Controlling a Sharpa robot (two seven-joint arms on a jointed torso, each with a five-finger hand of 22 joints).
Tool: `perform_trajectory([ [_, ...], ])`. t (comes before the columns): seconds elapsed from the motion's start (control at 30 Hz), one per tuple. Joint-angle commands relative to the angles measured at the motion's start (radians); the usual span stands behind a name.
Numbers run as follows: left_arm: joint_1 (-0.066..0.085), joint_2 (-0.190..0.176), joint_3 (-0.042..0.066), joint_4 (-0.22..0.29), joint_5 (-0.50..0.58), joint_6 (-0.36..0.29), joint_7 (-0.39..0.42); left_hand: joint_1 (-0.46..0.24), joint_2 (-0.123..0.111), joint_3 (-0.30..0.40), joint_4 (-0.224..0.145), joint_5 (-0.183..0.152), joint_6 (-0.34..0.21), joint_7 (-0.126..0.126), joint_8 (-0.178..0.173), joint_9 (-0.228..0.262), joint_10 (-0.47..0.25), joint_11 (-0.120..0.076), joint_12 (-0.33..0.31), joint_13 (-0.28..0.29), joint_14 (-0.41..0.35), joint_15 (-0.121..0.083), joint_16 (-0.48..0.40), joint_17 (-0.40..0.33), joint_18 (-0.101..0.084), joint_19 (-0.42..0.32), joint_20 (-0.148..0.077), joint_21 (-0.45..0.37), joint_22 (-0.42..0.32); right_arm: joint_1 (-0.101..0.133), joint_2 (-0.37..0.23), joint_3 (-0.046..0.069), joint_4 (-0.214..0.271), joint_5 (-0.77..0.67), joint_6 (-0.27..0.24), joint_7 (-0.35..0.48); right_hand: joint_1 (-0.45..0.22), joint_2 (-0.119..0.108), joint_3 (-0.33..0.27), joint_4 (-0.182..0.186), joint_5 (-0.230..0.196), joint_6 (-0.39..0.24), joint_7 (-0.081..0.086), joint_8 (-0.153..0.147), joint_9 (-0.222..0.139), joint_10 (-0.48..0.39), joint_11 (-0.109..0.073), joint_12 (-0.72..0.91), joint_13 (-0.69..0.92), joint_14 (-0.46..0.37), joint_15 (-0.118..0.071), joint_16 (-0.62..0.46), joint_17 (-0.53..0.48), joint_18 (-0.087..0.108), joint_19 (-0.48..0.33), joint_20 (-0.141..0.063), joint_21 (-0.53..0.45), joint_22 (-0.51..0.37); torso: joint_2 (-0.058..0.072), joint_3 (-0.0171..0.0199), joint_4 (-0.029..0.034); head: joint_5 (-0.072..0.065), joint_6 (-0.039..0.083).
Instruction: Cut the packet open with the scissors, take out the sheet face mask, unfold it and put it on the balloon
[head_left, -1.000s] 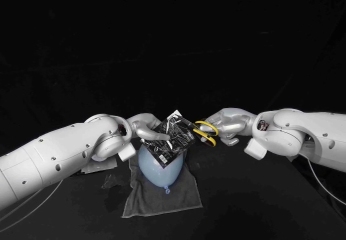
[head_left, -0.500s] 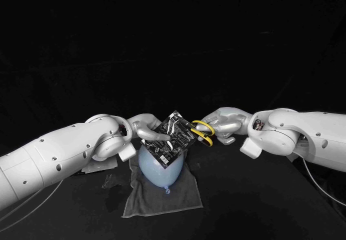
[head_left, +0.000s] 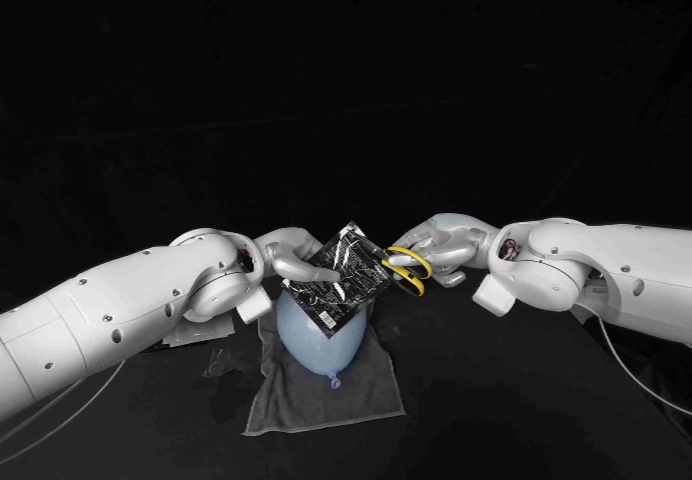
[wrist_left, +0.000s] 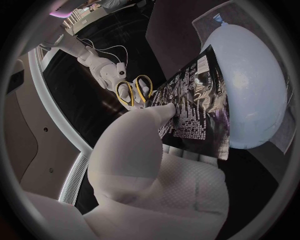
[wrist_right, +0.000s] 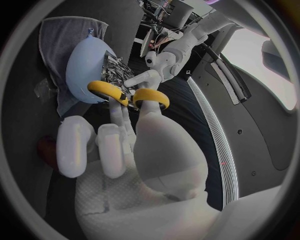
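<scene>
Robot lab, black table (head_left: 505, 400), black backdrop (head_left: 346, 100)

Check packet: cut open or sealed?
Cannot tell. The left hand holds the packet over the balloon, its face unbroken; the scissors in the right hand meet its edge, hiding any cut.

Dim in the head view: black desk (head_left: 490, 400) melting into a black backdrop (head_left: 346, 100), far edge lost. Lit from the front and above; bright on the left arm (head_left: 116, 310) and right arm (head_left: 620, 260), soft sheen on the left hand (head_left: 296, 258) and right hand (head_left: 440, 243). Small glints on the crinkled packet (head_left: 343, 272); yellow scissors (head_left: 408, 268) vivid. Pale glow on the balloon (head_left: 320, 340), shaded under the packet. In both wrist views, lines bowed toward the rim, dark ring outside, glaring room light at the circle's edge.
</scene>
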Motion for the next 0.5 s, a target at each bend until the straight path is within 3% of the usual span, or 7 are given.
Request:
perform_trajectory([
  [0.03, -0.001, 0.001, -0.002, 0.000, -0.009, 0.004, -0.011, -0.002, 0.008, 0.000, -0.003, 0.003, 0.007, -0.001, 0.030, 0.244, 0.009, 0.001, 0.006, 0.001, 0.003, 0.000, 0.006, 0.001, 0.015, 0.007, 0.001, 0.006, 0.001, 0.000, 0.000, -0.001, 0.001, 0.011, -0.030, 0.015, 0.064, 0.031, 0.018, -0.028, 0.002, 0.013, -0.006, 0.004, -0.006, 0.022, -0.011, 0.003, 0.000, 0.051, -0.013, 0.005, 0.026, 0.006, 0.005, -0.007, 0.009, 0.152, 0.000, -0.0001, -0.0004, -0.001, 0.000],
  [0.13, -0.001, 0.001, -0.002, 0.000, -0.009, 0.003, -0.012, -0.003, 0.008, 0.000, -0.004, 0.004, 0.006, -0.001, 0.030, 0.244, 0.009, 0.001, 0.006, 0.001, 0.003, -0.001, 0.006, 0.001, 0.015, 0.007, 0.001, 0.006, 0.001, 0.000, 0.000, -0.003, 0.001, 0.019, -0.044, 0.009, 0.150, 0.067, 0.042, -0.065, 0.003, 0.038, -0.019, 0.001, -0.020, 0.047, -0.026, -0.006, -0.009, 0.051, -0.026, 0.004, 0.025, 0.004, 0.010, -0.018, 0.019, 0.157, 0.000, 0.0008, -0.0005, -0.001, 0.000],
  [0.23, -0.001, 0.001, -0.002, 0.000, -0.009, 0.002, -0.013, -0.003, 0.008, 0.000, -0.004, 0.004, 0.006, -0.001, 0.030, 0.244, 0.009, 0.001, 0.006, 0.001, 0.003, -0.001, 0.006, 0.001, 0.015, 0.007, 0.001, 0.006, 0.001, 0.000, 0.001, -0.005, 0.001, 0.030, -0.055, 0.002, 0.196, 0.081, 0.045, -0.086, 0.003, 0.060, -0.023, -0.005, -0.036, 0.068, -0.032, -0.018, -0.018, 0.051, -0.032, 0.003, 0.023, 0.002, 0.013, -0.026, 0.025, 0.160, 0.000, 0.0012, -0.0003, -0.001, 0.001],
  [0.5, -0.001, 0.002, -0.002, 0.000, -0.009, 0.001, -0.014, -0.003, 0.008, 0.000, -0.004, 0.004, 0.006, -0.001, 0.030, 0.244, 0.009, 0.001, 0.006, 0.001, 0.003, -0.001, 0.006, 0.001, 0.015, 0.007, 0.001, 0.006, 0.001, -0.002, 0.001, -0.010, 0.009, 0.061, -0.087, -0.021, 0.275, 0.086, 0.040, -0.143, 0.004, 0.095, -0.031, -0.008, -0.057, 0.119, -0.044, -0.028, -0.023, 0.051, -0.043, 0.001, 0.021, -0.003, 0.024, -0.037, 0.045, 0.171, 0.000, 0.0011, -0.0011, -0.001, -0.001],
])
